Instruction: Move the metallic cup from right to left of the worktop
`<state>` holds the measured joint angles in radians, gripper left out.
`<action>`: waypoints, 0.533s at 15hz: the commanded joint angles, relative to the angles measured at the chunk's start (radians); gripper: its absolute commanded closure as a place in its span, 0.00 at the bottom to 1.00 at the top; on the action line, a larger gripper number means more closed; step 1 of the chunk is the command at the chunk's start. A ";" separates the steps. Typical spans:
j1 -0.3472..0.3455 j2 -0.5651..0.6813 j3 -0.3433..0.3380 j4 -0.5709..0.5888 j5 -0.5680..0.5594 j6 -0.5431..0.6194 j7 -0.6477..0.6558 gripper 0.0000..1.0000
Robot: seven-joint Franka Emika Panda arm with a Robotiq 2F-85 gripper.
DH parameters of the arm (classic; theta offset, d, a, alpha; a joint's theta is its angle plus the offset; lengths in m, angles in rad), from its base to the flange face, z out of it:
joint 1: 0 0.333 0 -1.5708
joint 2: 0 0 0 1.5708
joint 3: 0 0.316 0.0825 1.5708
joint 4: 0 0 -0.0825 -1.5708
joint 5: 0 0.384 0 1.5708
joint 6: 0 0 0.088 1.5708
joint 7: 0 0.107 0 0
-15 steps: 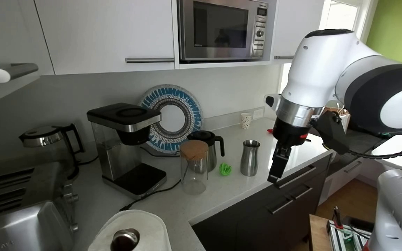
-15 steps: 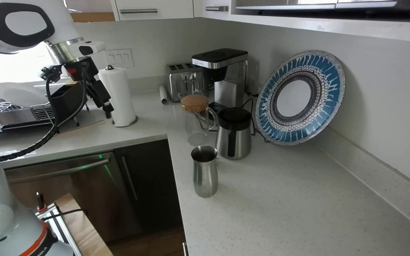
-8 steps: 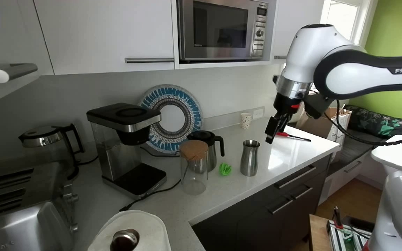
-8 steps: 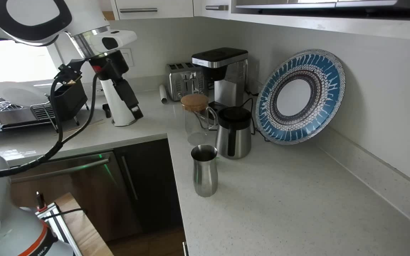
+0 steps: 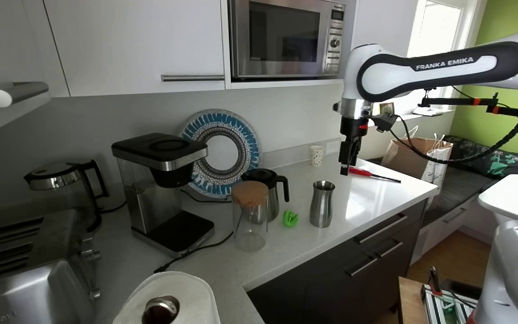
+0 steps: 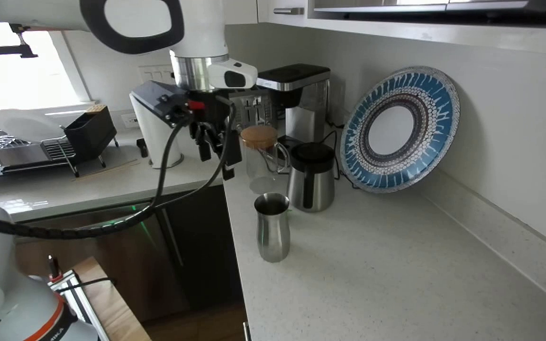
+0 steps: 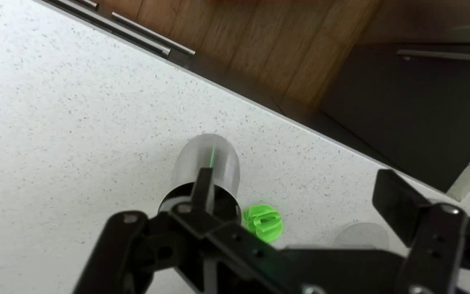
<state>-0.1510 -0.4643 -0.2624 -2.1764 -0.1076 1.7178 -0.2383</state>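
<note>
The steel cup (image 6: 273,234) stands upright on the counter (image 6: 396,265), near a metal jug (image 6: 323,189) and a small green object (image 5: 290,218). The fingers (image 7: 400,206), spread wide, hang apart from the cup.

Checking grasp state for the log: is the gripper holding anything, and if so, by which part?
Nothing is held: the gripper is open and apart from the metallic cup, which stands upright on the worktop.
</note>
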 commanded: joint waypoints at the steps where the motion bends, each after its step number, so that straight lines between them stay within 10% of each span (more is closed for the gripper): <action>1: 0.002 0.180 -0.018 0.136 0.029 -0.087 -0.041 0.00; 8: -0.009 0.118 0.008 0.066 -0.010 -0.012 -0.029 0.00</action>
<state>-0.1524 -0.3533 -0.2677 -2.0947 -0.0966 1.6799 -0.2614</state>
